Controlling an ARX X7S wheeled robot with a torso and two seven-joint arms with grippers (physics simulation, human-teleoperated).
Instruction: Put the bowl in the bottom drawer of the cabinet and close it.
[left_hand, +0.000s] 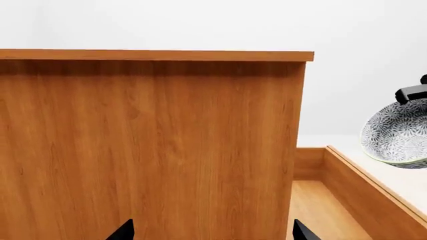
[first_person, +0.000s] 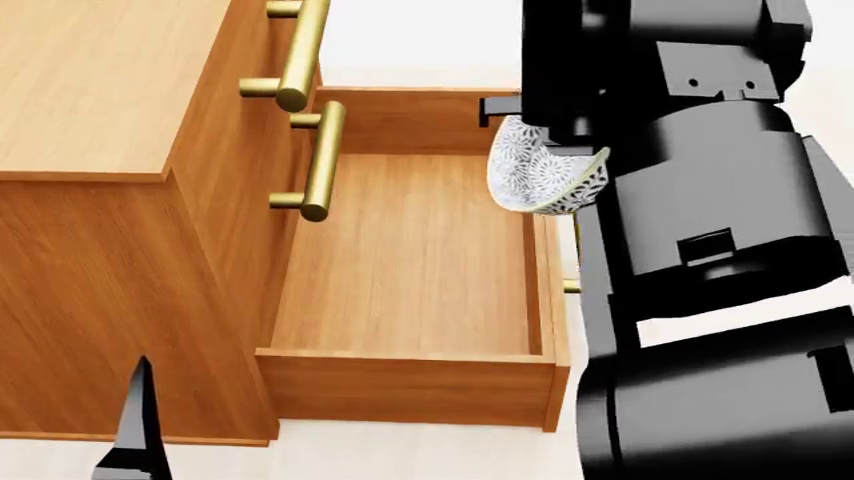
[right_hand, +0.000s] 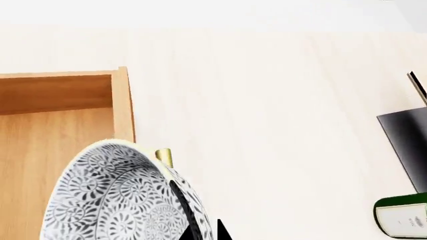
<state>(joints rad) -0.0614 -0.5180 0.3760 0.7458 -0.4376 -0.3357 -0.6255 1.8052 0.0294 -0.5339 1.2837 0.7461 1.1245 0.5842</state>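
While right fingers (right_hand: 183, 210) pinch bowl (first_person: 541, 175) rim above bottom drawer (first_person: 400, 270) front edge, left fingers (left_hand: 123, 231) spread beside cabinet (left_hand: 147, 145).

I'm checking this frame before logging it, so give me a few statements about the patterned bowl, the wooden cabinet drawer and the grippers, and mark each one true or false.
1. The bottom drawer of the orange-brown wood-grain cabinet is pulled open. True.
2. The small round white bowl with the blue-grey floral pattern rests flat on the drawer floor. False: it is held up, tilted on its side, over the drawer's front edge.
3. The right gripper grips the bowl by its rim. True.
4. The left gripper is holding a brass bar handle. False: its fingertips are apart, facing the cabinet's plain side, with nothing between them.
5. Something already lies in the open drawer. False: only bare wood shows inside.
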